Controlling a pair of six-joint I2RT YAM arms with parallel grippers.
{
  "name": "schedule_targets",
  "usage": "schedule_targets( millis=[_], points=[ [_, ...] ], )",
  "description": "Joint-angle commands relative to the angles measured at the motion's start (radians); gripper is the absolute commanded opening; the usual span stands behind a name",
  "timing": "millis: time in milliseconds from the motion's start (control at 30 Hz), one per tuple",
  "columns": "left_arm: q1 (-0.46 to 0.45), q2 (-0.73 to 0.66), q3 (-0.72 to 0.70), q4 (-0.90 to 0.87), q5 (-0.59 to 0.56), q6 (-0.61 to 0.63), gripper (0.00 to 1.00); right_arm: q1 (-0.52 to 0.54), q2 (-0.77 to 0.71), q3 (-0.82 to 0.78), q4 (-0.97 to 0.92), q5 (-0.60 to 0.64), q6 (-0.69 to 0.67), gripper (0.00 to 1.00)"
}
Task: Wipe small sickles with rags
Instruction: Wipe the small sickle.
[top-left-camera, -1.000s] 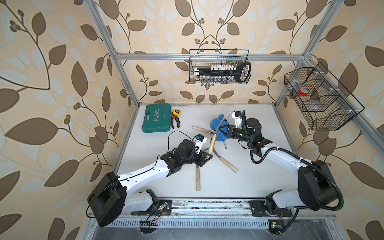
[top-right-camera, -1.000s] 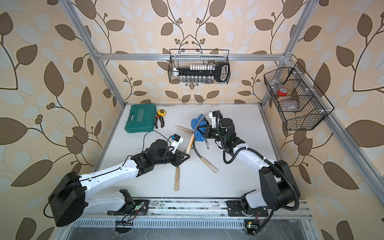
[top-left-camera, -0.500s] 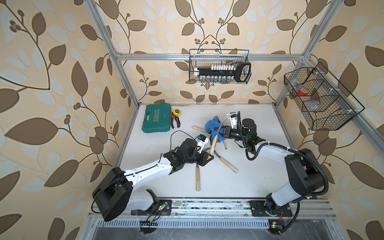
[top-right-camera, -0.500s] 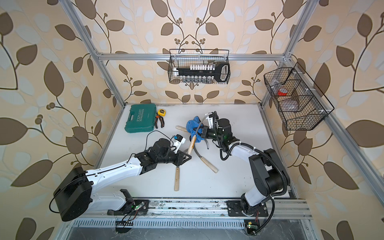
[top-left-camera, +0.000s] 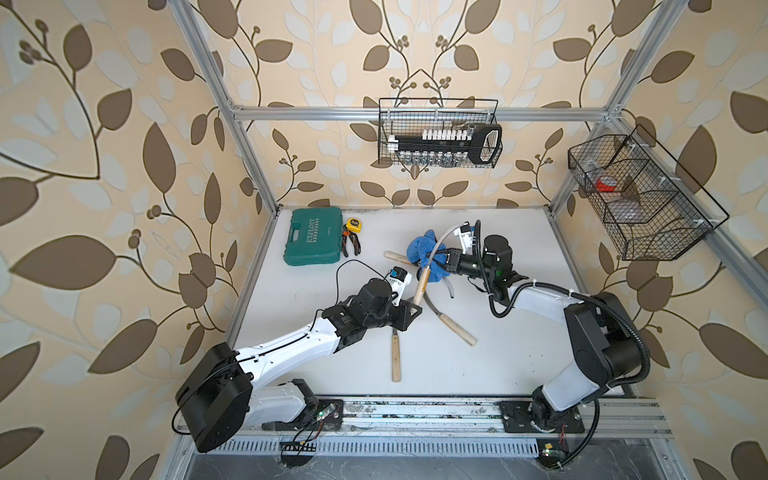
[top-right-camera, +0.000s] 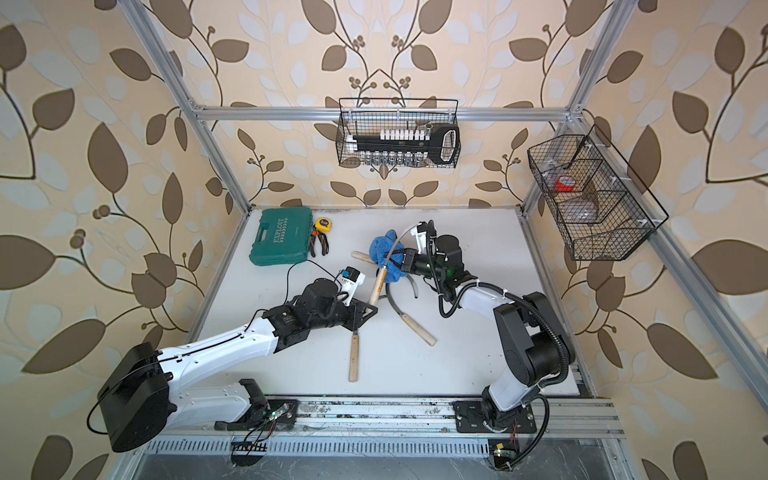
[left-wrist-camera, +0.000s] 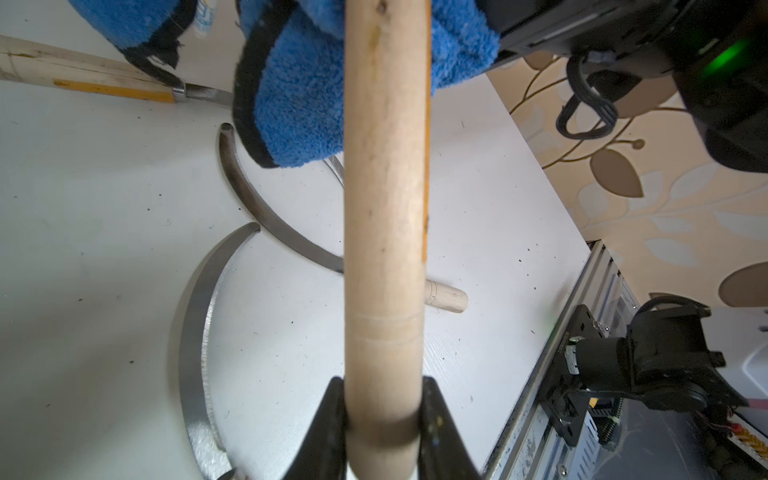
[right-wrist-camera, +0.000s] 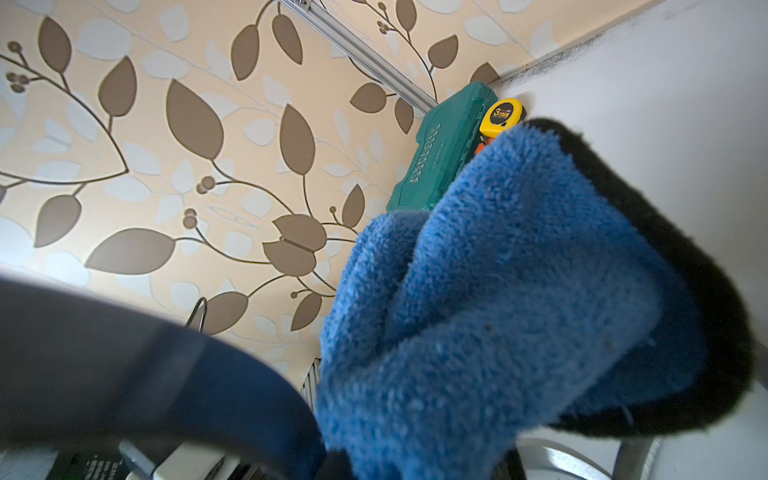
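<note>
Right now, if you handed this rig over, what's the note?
Left gripper: shut on a sickle at its handle end, held above the table.
Right gripper: shut on the rag, which is bunched against that sickle's blade near the handle.
Other sickles: lying on the table.
Done: cannot tell which are wiped.
Left: finish this blade, then probably the others.

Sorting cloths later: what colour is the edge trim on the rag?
Black trim on the blue rag; clearest in the right wrist view.
</note>
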Motion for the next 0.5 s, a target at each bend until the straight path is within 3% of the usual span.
schedule_targets(
  millis=[0, 267, 467],
  points=[
    [0.003, -0.018, -0.002, 0.007, -0.034, 0.013, 0.0, 0.0, 0.021, 0.036, 0.066, -0.039, 0.027, 0.0],
    [0.003, -0.036, 0.01, -0.042, -0.154, 0.014, 0.0, -0.007, 0.007, 0.024, 0.065, -0.037, 0.033, 0.0],
    [0.003, -0.029, -0.019, -0.003, -0.102, 0.009, 0.0, -0.015, 0.012, 0.027, 0.089, -0.048, 0.048, 0.0]
  ],
)
